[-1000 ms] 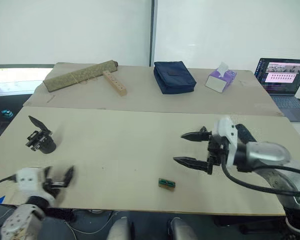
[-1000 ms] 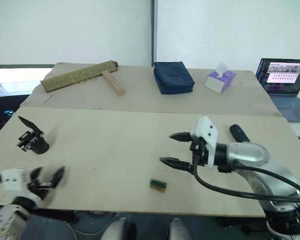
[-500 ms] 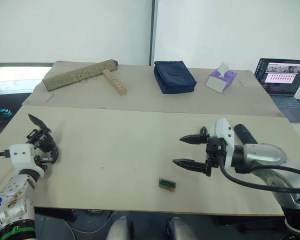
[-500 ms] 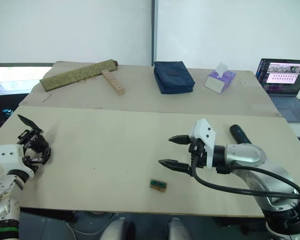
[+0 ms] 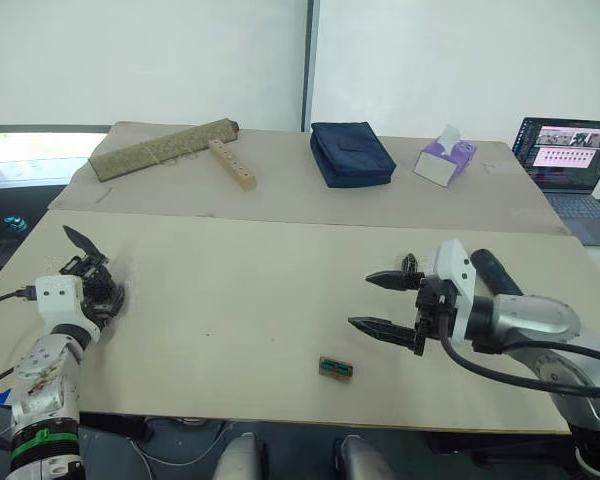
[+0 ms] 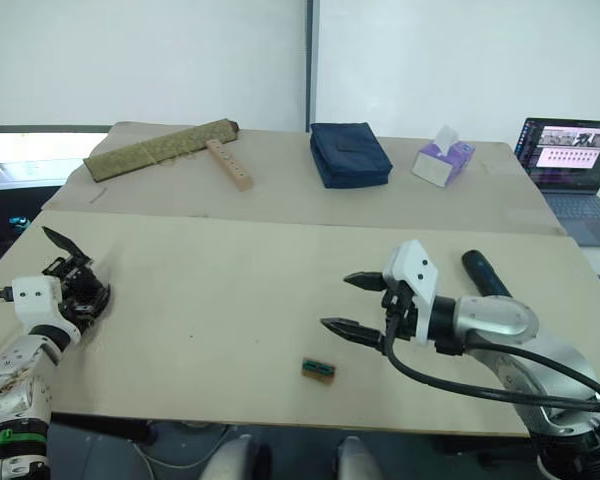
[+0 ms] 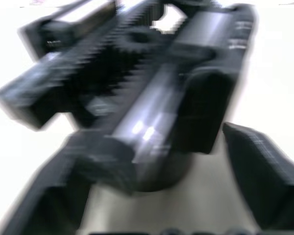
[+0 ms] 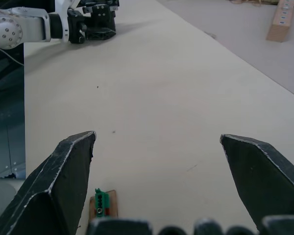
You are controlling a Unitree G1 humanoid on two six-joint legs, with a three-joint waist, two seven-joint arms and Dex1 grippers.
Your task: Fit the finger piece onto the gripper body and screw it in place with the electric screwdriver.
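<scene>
Assessing progress: early stage; no part is fitted and no screw driven, as far as the views show.
Gripper body: the gripper body stands on the near table at its left end, pointed finger raised.
Left gripper: the left gripper is at the gripper body. In the left wrist view its two black fingers stand spread to either side of the part's base. Contact cannot be confirmed, so this reads as an open straddle, not a confirmed grasp.
Right gripper: the right gripper hovers above the table's right half, fingers wide apart and holding nothing.
Electric screwdriver: the electric screwdriver lies on the table just behind the right forearm; only its rounded black end is exposed. It is untouched.
Finger piece: a small dark object sits beside the right gripper's upper finger in the left eye view; whether it is the finger piece cannot be determined.
Green block: a small green-and-brown block lies near the front edge, just below the right gripper. It is not one of the task's parts.
Remaining steps: secure the gripper body, locate and seat the finger piece on it, pick up the screwdriver, drive the screw.
Judgement: closing the left fingers on the body is the likely step in hand.
Rear table: a dark blue pouch, a tissue box and a drilled wooden block lie well apart from the work area.
</scene>
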